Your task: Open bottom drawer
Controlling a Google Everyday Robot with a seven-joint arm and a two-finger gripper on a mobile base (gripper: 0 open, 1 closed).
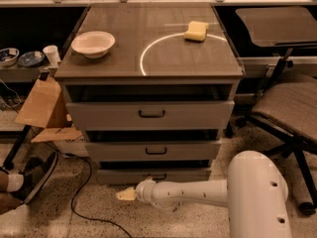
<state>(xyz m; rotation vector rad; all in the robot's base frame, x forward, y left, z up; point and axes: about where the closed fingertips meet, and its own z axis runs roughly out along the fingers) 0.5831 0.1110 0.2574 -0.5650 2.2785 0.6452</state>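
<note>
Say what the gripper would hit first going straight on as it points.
The gripper, low by the bottom drawer, points left: what it would hit first can't be told, as depth is unclear.
</note>
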